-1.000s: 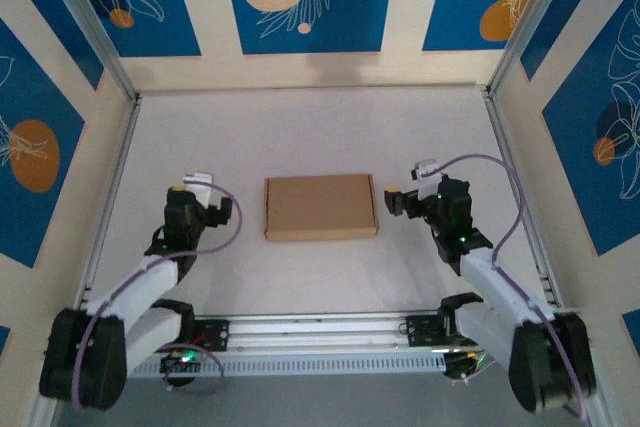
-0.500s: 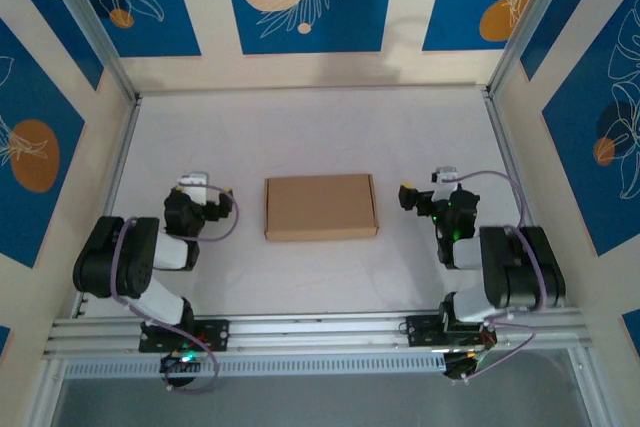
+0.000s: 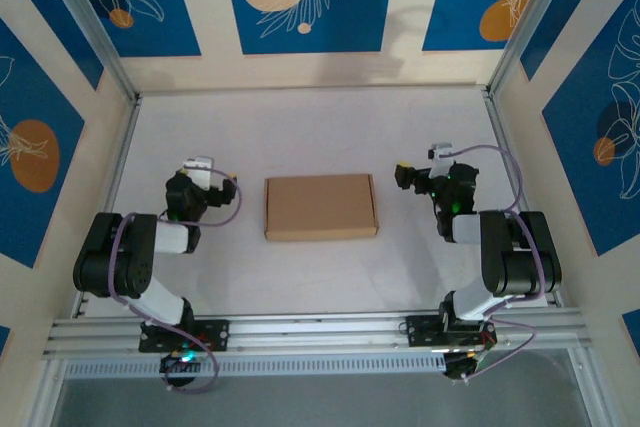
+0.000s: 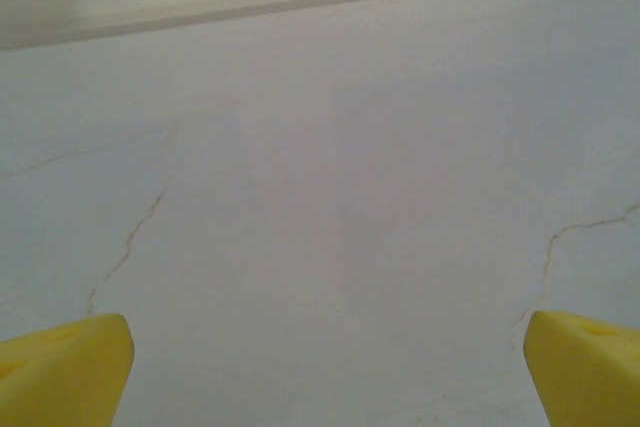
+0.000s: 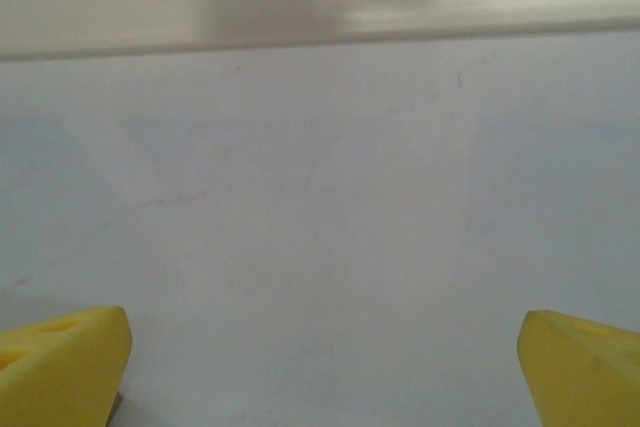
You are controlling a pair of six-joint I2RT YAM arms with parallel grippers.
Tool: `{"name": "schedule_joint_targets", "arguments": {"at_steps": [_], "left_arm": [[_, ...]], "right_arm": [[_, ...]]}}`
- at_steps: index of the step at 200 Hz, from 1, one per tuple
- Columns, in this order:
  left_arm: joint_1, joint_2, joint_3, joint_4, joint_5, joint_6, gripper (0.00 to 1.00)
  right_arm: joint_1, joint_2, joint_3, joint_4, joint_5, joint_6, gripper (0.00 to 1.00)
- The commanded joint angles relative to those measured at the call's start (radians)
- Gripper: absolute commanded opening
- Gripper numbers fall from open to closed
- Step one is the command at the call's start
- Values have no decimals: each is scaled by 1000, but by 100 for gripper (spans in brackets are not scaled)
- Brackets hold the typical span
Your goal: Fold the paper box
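Two grippers: left gripper (image 3: 226, 190) and right gripper (image 3: 404, 176) gape wide, both empty.
Box (image 3: 320, 206): looks closed, lying between them, untouched.
Advice: park arms clear; avoid nudging it.

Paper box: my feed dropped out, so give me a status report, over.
Left gripper open, right gripper open, both empty. Paper box lies closed and flat on table between them, untouched. Nothing seen in the way.

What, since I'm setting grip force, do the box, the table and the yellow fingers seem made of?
Box: plain brown cardboard, matte, even tan with no print. Table: white matte surface with fine crack-like lines, perhaps paint or a covering sheet. Fingers: matte yellow, likely plastic, though foam cannot be ruled out.
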Motion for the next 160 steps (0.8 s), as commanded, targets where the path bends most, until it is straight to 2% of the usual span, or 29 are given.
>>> {"name": "schedule_joint_targets", "arguments": {"at_steps": [1,19,34,53,64,85,160], "left_arm": [[-2,-6,18,-35,-25,-11,100],[3,-8,15,-32,-16,-16,100],[3,-11,8,-20,-16,-15,100],[4,-14,-4,-1,-29,-17,100],[4,-15,-4,-2,-32,-18,100],[4,-14,-2,-3,-33,-16,100],[0,-14,-3,-4,-40,-14,100]], "right_arm": [[0,-2,0,-59,27,5,99],[15,-3,-1,-59,50,-4,99],[49,-6,-17,-29,123,-21,99],[26,-7,-6,-54,81,-6,99],[47,-7,-13,-37,125,-16,99],[7,-7,-5,-55,43,5,99],[10,-7,-4,-58,48,3,99]]}}
